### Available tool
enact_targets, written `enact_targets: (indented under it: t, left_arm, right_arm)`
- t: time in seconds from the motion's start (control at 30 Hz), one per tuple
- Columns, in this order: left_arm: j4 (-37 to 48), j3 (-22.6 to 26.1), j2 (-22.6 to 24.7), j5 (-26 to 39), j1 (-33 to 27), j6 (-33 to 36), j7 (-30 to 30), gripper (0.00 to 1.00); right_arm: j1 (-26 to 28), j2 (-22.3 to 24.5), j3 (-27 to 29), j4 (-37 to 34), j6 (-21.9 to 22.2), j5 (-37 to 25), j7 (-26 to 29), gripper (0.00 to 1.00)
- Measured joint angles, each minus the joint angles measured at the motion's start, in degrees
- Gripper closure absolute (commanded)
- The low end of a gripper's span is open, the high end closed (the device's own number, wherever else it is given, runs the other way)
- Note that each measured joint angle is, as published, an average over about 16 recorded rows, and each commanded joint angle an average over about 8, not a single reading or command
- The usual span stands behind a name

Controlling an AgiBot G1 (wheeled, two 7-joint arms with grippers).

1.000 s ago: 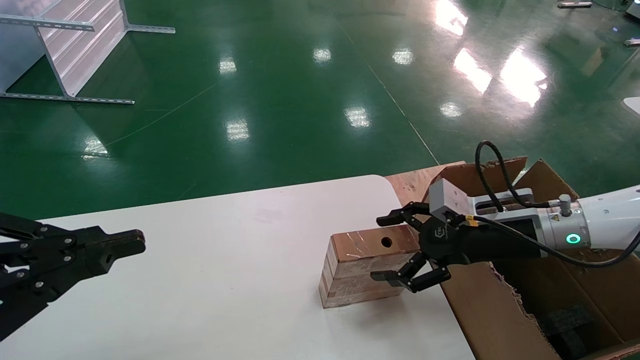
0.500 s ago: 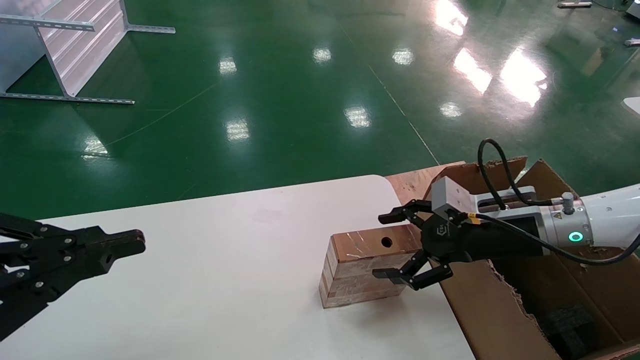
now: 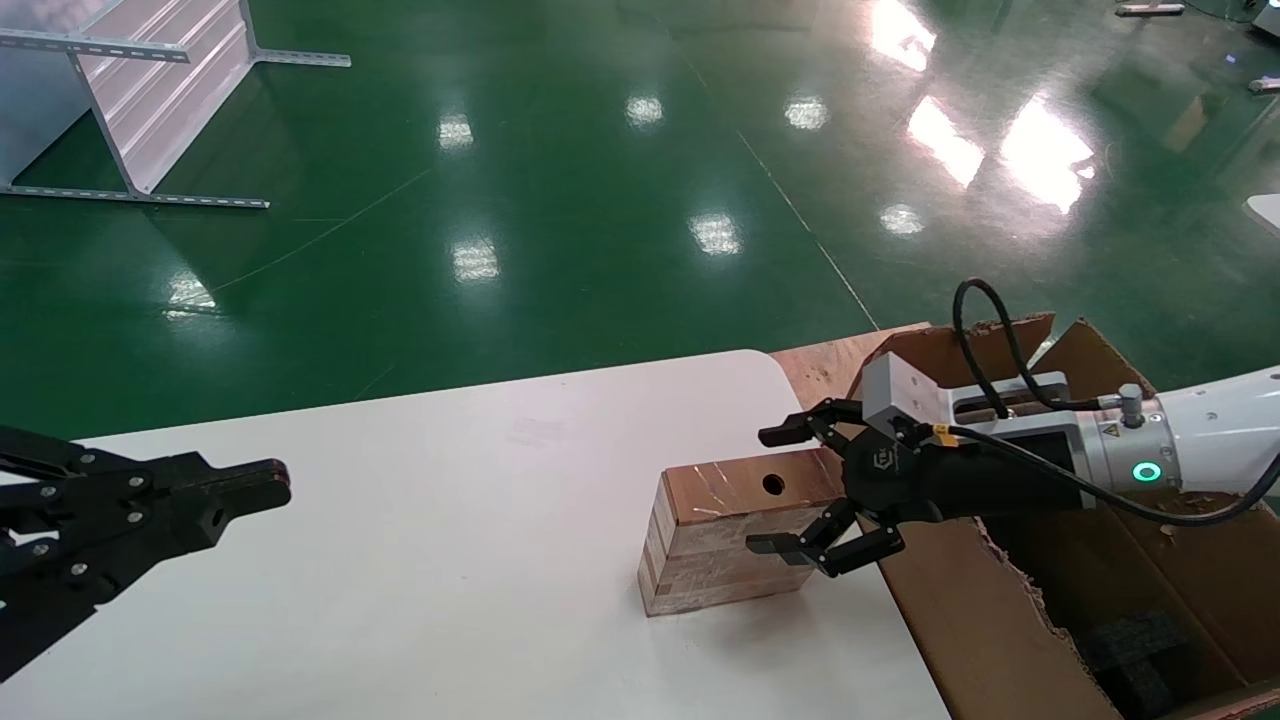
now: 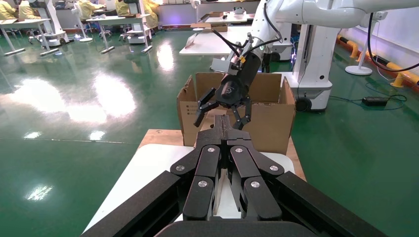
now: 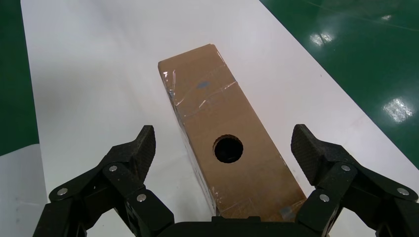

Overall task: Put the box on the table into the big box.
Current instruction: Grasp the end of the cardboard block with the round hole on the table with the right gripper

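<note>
The box, small and copper-brown with a round hole in its top face, lies on the white table near its right edge. My right gripper is open and straddles the box's right end, one finger on each long side, apart from it. In the right wrist view the box runs away from the right gripper, the hole lying between the pads. The big box, an open carton with torn flaps, stands just right of the table, under my right arm. My left gripper hovers shut over the table's left side.
Black foam lies inside the big box. A wooden board shows beside the table's far right corner. A metal frame stands on the green floor far left. In the left wrist view the big box lies beyond the left gripper.
My right gripper has barely moved at the box's end and stays open. The box and the left arm have not moved.
</note>
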Motion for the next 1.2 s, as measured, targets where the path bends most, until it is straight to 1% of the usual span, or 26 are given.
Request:
enact_targets:
  t: [0.07,0.1,0.13,0.33,0.37,0.4,0.67,0.7,0.73,0.93,0.97,1.0,1.2]
  left_arm:
    - [0.00,0.00,0.00,0.00,0.00,0.00,0.00,1.00]
    - [0.00,0.00,0.00,0.00,0.00,-0.01,0.00,0.96]
    - [0.00,0.00,0.00,-0.01,0.00,-0.01,0.00,0.86]
    - [0.01,0.01,-0.01,-0.01,0.01,-0.02,0.01,0.11]
    - [0.01,0.01,-0.01,-0.01,0.01,-0.02,0.01,0.02]
    - [0.01,0.01,-0.01,-0.01,0.01,-0.02,0.01,0.00]
    - [0.02,0.01,-0.01,-0.02,0.01,-0.03,0.01,0.00]
    - [0.02,0.01,-0.01,-0.02,0.01,-0.03,0.01,0.00]
    - [0.02,0.01,-0.01,-0.02,0.01,-0.03,0.01,0.00]
    - [0.02,0.01,-0.01,-0.02,0.01,-0.03,0.01,0.00]
    - [0.02,0.01,-0.01,-0.02,0.01,-0.03,0.01,0.00]
    - [0.02,0.01,-0.01,-0.02,0.01,-0.03,0.01,0.00]
    - [0.02,0.01,-0.01,-0.02,0.01,-0.03,0.01,0.00]
  right_arm:
    - [0.23,-0.07,-0.25,-0.38,0.00,0.00,-0.20,0.00]
    - [0.34,-0.10,-0.37,-0.55,0.00,0.00,-0.30,0.00]
    - [0.44,-0.13,-0.48,-0.71,0.00,-0.01,-0.38,0.00]
    - [0.90,-0.23,-0.94,-1.41,-0.01,-0.03,-0.74,0.00]
    - [0.95,-0.23,-0.99,-1.48,-0.01,-0.03,-0.77,0.00]
    - [0.99,-0.24,-1.02,-1.52,-0.01,-0.03,-0.80,0.00]
    - [1.05,-0.25,-1.05,-1.56,-0.02,-0.04,-0.81,0.00]
    - [1.05,-0.25,-1.03,-1.54,-0.02,-0.04,-0.80,0.07]
    - [1.04,-0.25,-1.02,-1.52,-0.02,-0.05,-0.80,0.19]
    - [0.98,-0.24,-0.94,-1.42,-0.02,-0.07,-0.77,0.94]
    - [0.96,-0.24,-0.93,-1.40,-0.02,-0.08,-0.77,0.99]
    - [0.95,-0.24,-0.92,-1.39,-0.02,-0.08,-0.76,1.00]
    - [0.90,-0.22,-0.88,-1.34,-0.01,-0.10,-0.74,1.00]
